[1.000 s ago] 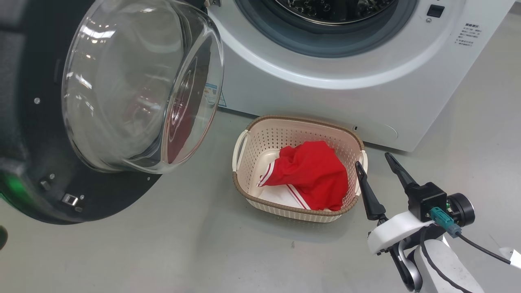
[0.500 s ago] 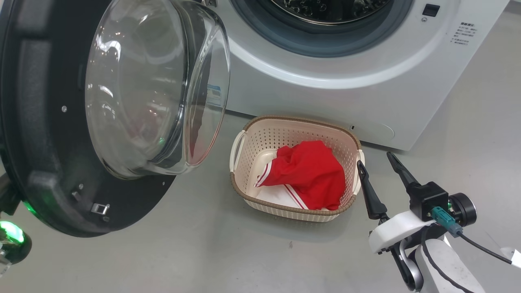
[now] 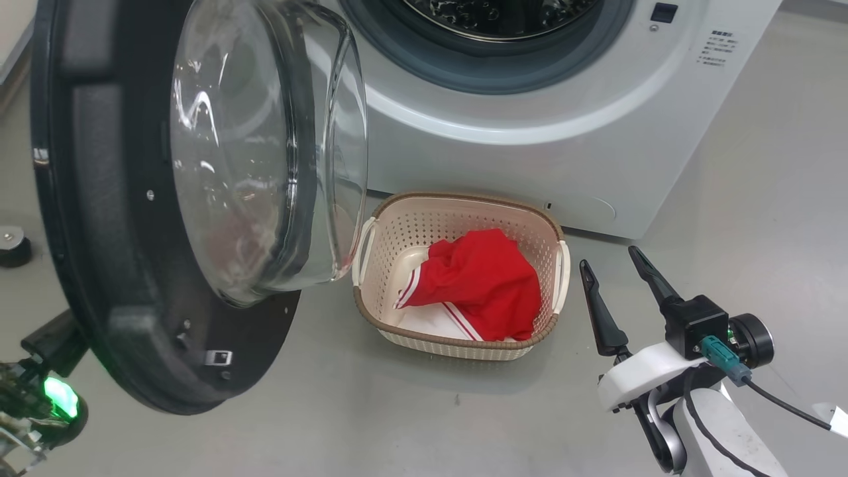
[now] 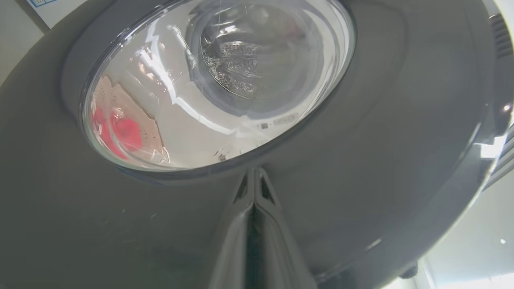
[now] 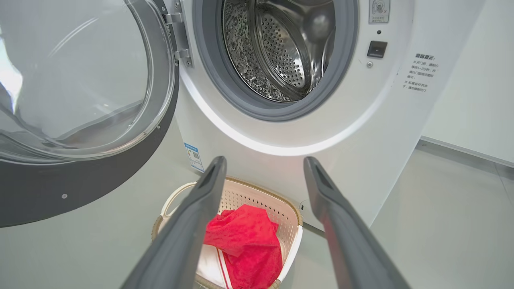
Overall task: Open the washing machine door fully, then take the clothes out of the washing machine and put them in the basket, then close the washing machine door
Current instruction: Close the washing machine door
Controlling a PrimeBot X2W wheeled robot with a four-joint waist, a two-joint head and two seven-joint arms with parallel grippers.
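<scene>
The washing machine door (image 3: 99, 218) stands partly swung out at the left, its glass bowl (image 3: 265, 146) facing the white washing machine (image 3: 530, 152). The steel drum (image 5: 281, 48) looks empty. The red clothes (image 3: 477, 285) lie in the cream basket (image 3: 464, 197) on the floor in front of the machine. My right gripper (image 3: 608, 258) hangs open just right of the basket, holding nothing. My left gripper (image 4: 253, 170) is shut and empty, its tips against the door's outer face (image 4: 361, 140) just under the window rim. The left arm's wrist (image 3: 53, 394) glows green behind the door.
Grey floor (image 3: 397, 424) spreads around the basket. A small dark round object (image 3: 13, 246) sits on the floor at the far left. A white wall (image 5: 461, 100) stands right of the machine. A blue label (image 5: 194, 156) is on the machine's lower left front.
The door has swung further toward the machine and now stands more edge-on. The head camera has shifted, and the left wrist with its green light has come into view. The right gripper has stayed put.
</scene>
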